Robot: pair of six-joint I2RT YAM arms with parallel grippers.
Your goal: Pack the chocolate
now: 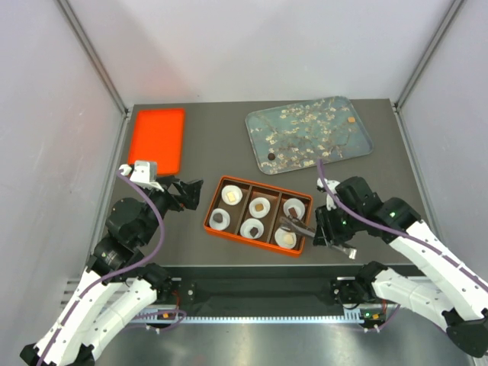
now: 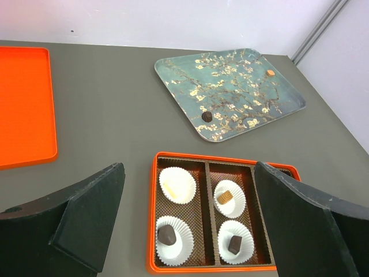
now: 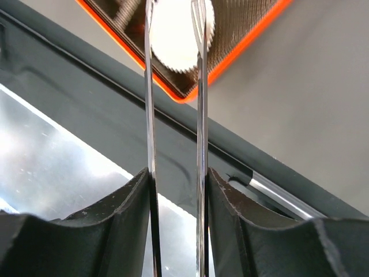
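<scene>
The blossom tray (image 1: pixel 364 145) at one o'clock holds a dark chocolate (image 1: pixel 271 155) and a tan chocolate (image 1: pixel 351 120). The box (image 1: pixel 244 238) at centre has cups (image 2: pixel 184 193) that look filled. The right claw (image 3: pixel 176 179) grips tongs (image 3: pixel 201 115) over the box's four-o'clock corner, and the left claw (image 2: pixel 189 190) gapes idle at nine. Placing seems underway; next, swing the tongs back to the table's right side

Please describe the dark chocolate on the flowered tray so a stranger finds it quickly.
Find the blue-green blossom tray at the far right of the table. Near its near-left corner lies a small round chocolate. It is dark brown; the tray's only other piece is orange-tan.
</scene>
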